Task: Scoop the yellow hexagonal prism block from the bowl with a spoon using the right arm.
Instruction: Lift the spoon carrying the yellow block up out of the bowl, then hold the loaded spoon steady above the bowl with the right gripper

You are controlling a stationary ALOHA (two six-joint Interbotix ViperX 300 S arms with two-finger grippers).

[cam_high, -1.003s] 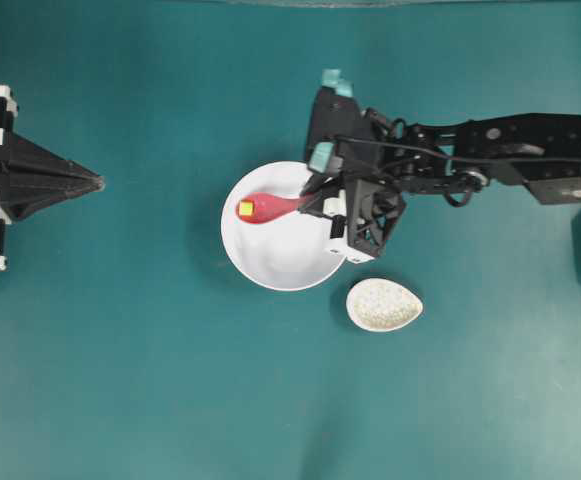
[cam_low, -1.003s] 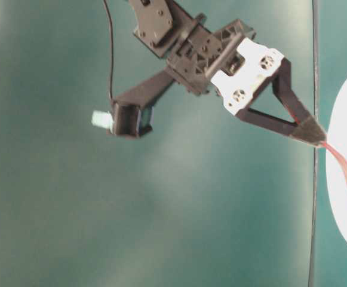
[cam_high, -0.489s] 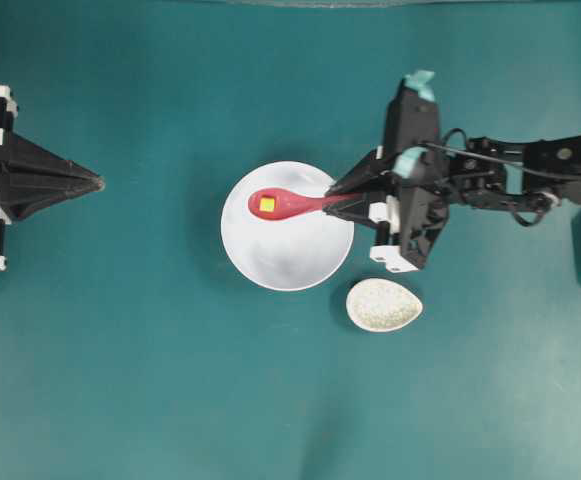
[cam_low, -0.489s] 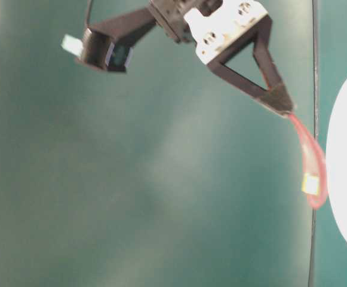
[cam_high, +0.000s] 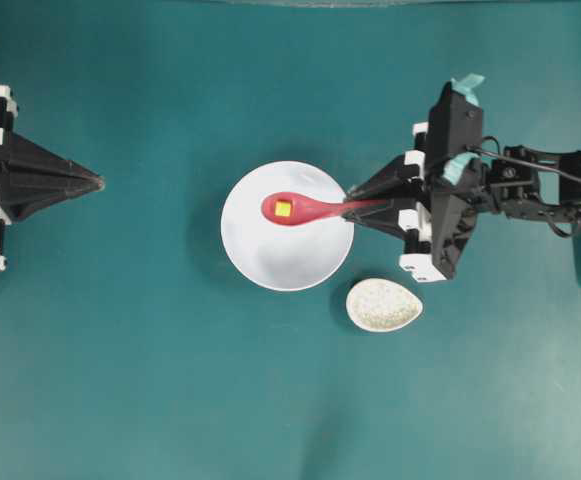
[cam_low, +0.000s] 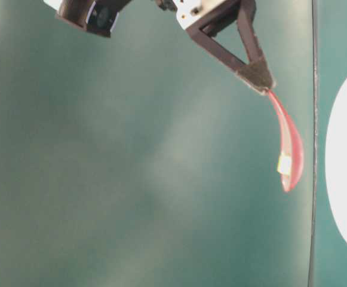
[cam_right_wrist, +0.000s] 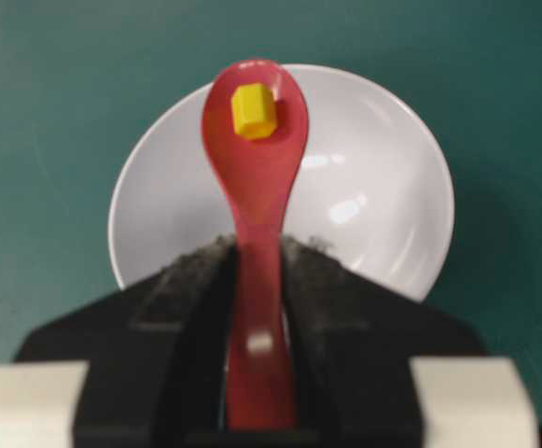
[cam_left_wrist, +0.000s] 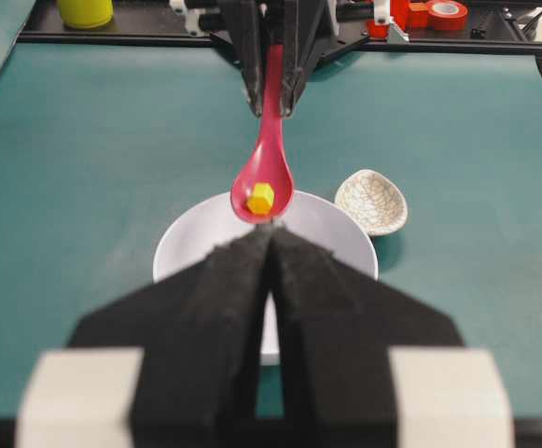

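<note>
The right gripper (cam_high: 355, 205) had its jaws closed on the spoon (cam_high: 310, 208) handle, the yellow hexagonal prism block (cam_high: 283, 208) lay in its head above the bowl (cam_high: 270, 262), so keeping the spoon level mattered most.

Teal tabletop (cam_high: 170, 380) w/ black rail (cam_left_wrist: 112, 37) at far edge, even lighting.

A robotics lab bench: plain teal tabletop (cam_left_wrist: 84, 168), black frame rail (cam_left_wrist: 457, 44) and red tape rolls (cam_left_wrist: 448, 13) behind the right pincer (cam_left_wrist: 272, 103).
</note>
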